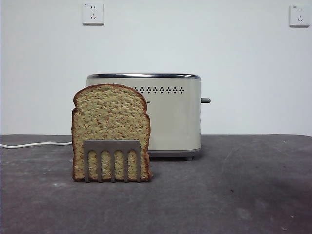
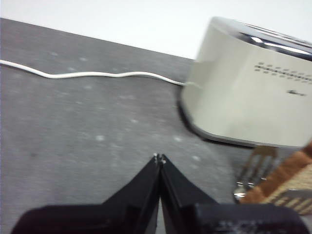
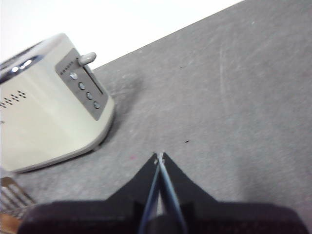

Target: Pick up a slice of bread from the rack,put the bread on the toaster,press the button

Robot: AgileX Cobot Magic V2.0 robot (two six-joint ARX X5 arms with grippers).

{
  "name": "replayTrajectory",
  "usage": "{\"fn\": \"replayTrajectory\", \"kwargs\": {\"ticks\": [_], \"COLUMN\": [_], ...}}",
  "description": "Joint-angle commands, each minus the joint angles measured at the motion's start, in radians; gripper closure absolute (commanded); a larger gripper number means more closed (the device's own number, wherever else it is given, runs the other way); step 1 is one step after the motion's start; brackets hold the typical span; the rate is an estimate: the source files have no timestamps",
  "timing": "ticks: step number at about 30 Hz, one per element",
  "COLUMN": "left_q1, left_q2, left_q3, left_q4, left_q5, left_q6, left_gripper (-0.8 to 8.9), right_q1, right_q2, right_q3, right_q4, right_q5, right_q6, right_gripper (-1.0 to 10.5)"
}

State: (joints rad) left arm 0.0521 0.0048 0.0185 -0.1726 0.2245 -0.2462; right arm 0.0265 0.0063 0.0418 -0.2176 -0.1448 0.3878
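The slice of bread (image 1: 110, 124) stands upright in the rack (image 1: 112, 159) in front of the toaster (image 1: 165, 114) in the front view. The toaster's lever (image 1: 205, 100) sticks out on its right side. My left gripper (image 2: 159, 158) is shut and empty above the table, off the toaster's left end (image 2: 243, 92), with the rack (image 2: 251, 169) and the bread's crust (image 2: 287, 178) at the picture's edge. My right gripper (image 3: 160, 156) is shut and empty above the table, off the toaster's panel end (image 3: 53, 112) with its lever (image 3: 87, 59) and buttons (image 3: 85, 90). Neither arm shows in the front view.
A white power cord (image 1: 34, 144) runs from the toaster across the dark grey table (image 1: 234, 195) to the left; it also shows in the left wrist view (image 2: 87, 74). Two wall sockets (image 1: 93, 13) sit on the white wall behind.
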Motion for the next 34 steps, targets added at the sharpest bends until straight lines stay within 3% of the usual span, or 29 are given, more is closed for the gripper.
{"fn": "replayTrajectory", "kwargs": {"ticks": [1,9,18,24,34], "left_q1": [0.002,0.002,0.002,0.002,-0.006], "left_q2": [-0.003,0.000,0.092,0.212,0.433], "left_q3": [0.014,0.131,0.307,0.459,0.762], "left_q4": [-0.007,-0.062,-0.114,-0.213,-0.543], "left_q5": [0.041,0.067,0.214,0.341,0.504], "left_q6": [-0.048,-0.071,-0.057,0.042,0.318], "left_gripper": [8.22,8.22,8.22,8.22,8.22], "right_q1": [0.001,0.002,0.002,0.008,0.071], "right_q2": [0.014,0.136,0.401,0.569,0.766], "right_q3": [0.034,0.180,0.446,0.673,1.036], "right_q4": [0.009,0.008,-0.042,-0.251,-0.729], "right_q5": [-0.013,-0.062,-0.278,-0.356,-0.356], "right_q6": [0.049,0.044,-0.072,-0.233,-0.503], "right_gripper": [9.6,9.6,9.6,9.6,9.6]}}
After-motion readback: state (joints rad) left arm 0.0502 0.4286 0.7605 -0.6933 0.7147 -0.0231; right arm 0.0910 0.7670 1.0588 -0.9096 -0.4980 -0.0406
